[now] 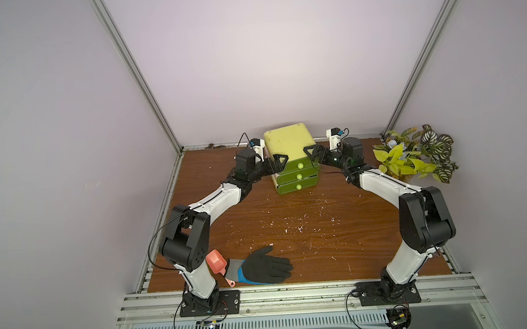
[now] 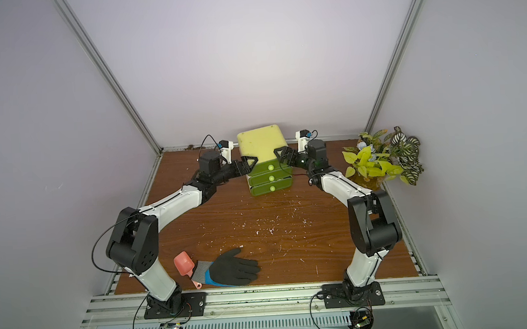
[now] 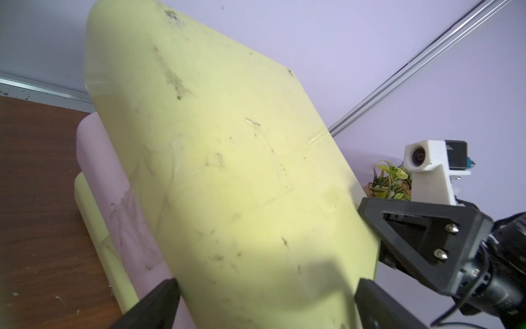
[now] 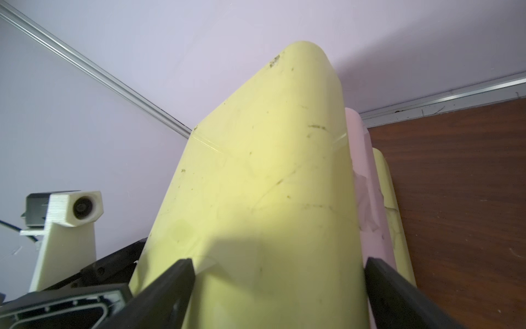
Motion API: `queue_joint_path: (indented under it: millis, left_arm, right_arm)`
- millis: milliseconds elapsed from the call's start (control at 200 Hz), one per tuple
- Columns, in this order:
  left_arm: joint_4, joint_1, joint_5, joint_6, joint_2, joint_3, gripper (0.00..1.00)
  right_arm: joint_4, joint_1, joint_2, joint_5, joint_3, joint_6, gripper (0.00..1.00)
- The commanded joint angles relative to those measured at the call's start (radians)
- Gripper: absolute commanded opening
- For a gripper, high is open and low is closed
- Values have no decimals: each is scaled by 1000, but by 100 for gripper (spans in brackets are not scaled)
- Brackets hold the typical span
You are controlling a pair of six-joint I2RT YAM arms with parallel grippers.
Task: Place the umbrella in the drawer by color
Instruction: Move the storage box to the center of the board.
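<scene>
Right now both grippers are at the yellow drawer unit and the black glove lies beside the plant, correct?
No: the black glove lies beside the pink scoop near the left arm's base, far from the plant, as both top views show. The rest holds.

I had the drawer unit [image 1: 289,145] standing at the back middle of the table [image 1: 323,246]. The left gripper [image 1: 279,161] sat at the unit's front left top corner, and the right gripper [image 1: 314,152] at its front right top corner. The plant [image 1: 412,159] stood in the back right corner. Near the front edge, left of centre, lay the glove [image 1: 263,267]. The scoop [image 1: 215,260] touched the glove's cuff on the left, just beside the left arm's base.
</scene>
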Motion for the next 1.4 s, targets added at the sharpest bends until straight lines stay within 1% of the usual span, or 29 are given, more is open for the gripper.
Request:
queue_joint_path:
  millis: [0, 135, 250, 330, 445, 500, 525, 580, 670, 740, 816, 881, 966, 1036, 1096, 1166, 1181, 1221, 1276, 1351, 1396]
  left_arm:
    - [46, -76, 82, 11, -64, -2, 100]
    - [46, -94, 57, 34, -139, -85, 100]
    - [47, -96, 52, 25, -184, -146, 100]
    - [51, -106, 41, 24, -214, -179, 100]
    - [48, -113, 25, 28, -260, -216, 100]
    - [8, -113, -3, 49, -284, -219, 100]
    - [-20, -113, -21, 64, -298, -217, 100]
    - [-78, -114, -65, 95, -332, -215, 100]
    - [-155, -113, -128, 132, -409, -221, 100]
    - [-216, -114, -168, 152, -489, -230, 100]
    - [-282, -114, -211, 177, -587, -246, 100]
    - [-353, -114, -243, 197, -679, -257, 100]
    - [-447, -113, -280, 233, -816, -279, 100]
    - [-501, -114, -325, 276, -942, -317, 100]
    - [-519, -113, -387, 328, -1057, -376, 100]
    - [-517, -113, -462, 393, -1189, -464, 100]
    - [-516, -114, -478, 403, -1212, -485, 100]
    - [-508, -112, -506, 423, -1286, -535, 100]
    - [-486, -112, -508, 439, -1369, -585, 100]
    - [-445, -112, -483, 434, -1447, -622, 100]
    - [-418, -111, -466, 429, -1478, -638, 100]
  right_arm:
    - [46, 147, -146, -111, -20, -29, 99]
    - [109, 199, -242, -64, -129, -8, 99]
    - [131, 211, -294, -44, -201, 16, 99]
    - [118, 212, -326, -16, -237, 6, 99]
    - [27, 211, -372, 52, -250, -70, 99]
    - [-34, 213, -404, 96, -252, -128, 99]
    - [-61, 212, -420, 147, -256, -155, 99]
    - [-104, 211, -469, 212, -271, -210, 99]
    - [-125, 211, -565, 323, -325, -288, 99]
    - [-130, 211, -652, 431, -380, -333, 99]
    - [-106, 211, -754, 563, -470, -349, 99]
    - [-48, 211, -846, 669, -594, -343, 99]
    - [45, 211, -958, 771, -772, -381, 99]
    - [108, 210, -1041, 901, -908, -379, 99]
    - [221, 210, -1118, 1029, -1048, -368, 99]
    - [454, 205, -1192, 1147, -1219, -423, 99]
    - [477, 204, -1206, 1198, -1242, -405, 99]
    - [498, 196, -1239, 1286, -1276, -385, 99]
    - [480, 167, -1259, 1324, -1278, -375, 99]
    - [470, 116, -1226, 1289, -1257, -387, 99]
    - [478, 95, -1185, 1267, -1237, -424, 99]
